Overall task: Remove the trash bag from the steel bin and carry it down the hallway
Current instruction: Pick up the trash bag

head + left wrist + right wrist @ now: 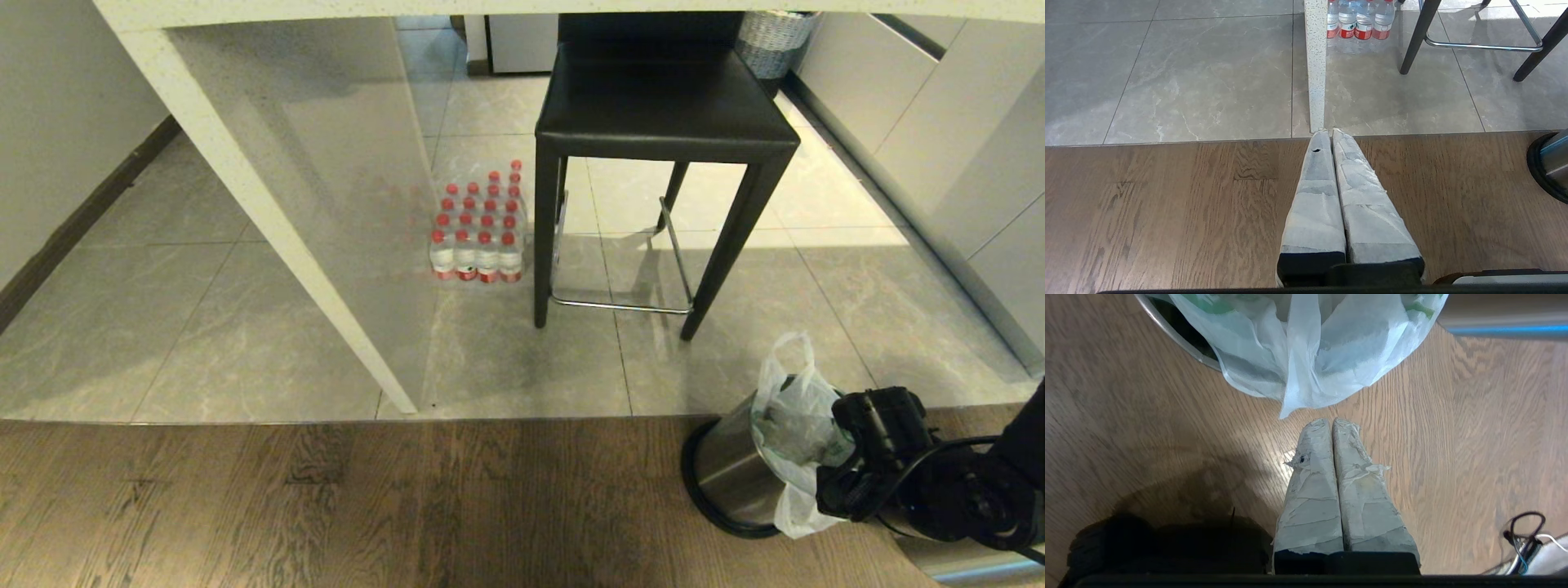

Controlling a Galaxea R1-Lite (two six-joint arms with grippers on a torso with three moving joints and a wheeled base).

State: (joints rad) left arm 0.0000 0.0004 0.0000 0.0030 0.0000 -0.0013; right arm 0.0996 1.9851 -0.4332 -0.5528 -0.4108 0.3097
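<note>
- I see the trash bag (790, 425) in the steel bin (731, 474) on the wood floor, one loop handle upright.
- My right gripper (1331, 424) hangs clenched and empty beside the bag's draped edge.
- My left gripper (1329, 131) is clenched, empty.

steel bin (735, 474): 1 | trash bag (796, 433): 1 | stool (661, 122): 1 | bottle pack (482, 229): 1, roughly 20 bottles | woven basket (771, 37): 1

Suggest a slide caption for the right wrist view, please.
Shut right gripper just short of the trash bag draped over the steel bin rim, above wood floor.
</note>
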